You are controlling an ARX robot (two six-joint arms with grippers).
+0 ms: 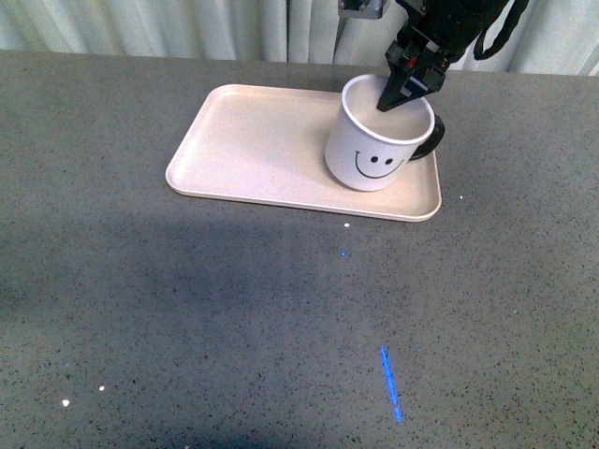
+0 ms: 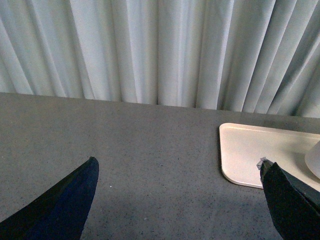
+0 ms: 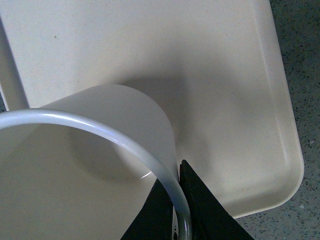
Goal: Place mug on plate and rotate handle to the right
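Two black fingers (image 2: pixel 60 205) of the left gripper (image 2: pixel 177 162) stand far apart, jaws released with nothing between them, above bare grey surface (image 2: pixel 150 140). A pale curtain (image 2: pixel 150 50) hangs behind, and a rounded corner of the plate (image 2: pixel 245 150) shows just beyond one finger.

In the front view the plate lies toward 12 o'clock on the surface, its long side running from 9 to 3 o'clock. The mug (image 1: pixel 374 150) stands on the plate's 3 o'clock end, its smiley face (image 1: pixel 374 164) turned toward 6 o'clock. A thin blue streak (image 1: pixel 390 383) marks the surface at about 5 o'clock, well apart from the plate.

The right gripper (image 1: pixel 401 92) reaches down from 12 o'clock into the mug's mouth. Its wrist view shows the fingers (image 3: pixel 207 217) on either side of the white rim — jaws clenched on the mug's wall. The handle (image 1: pixel 433 140) points to about 3 o'clock, out over the plate's rim.
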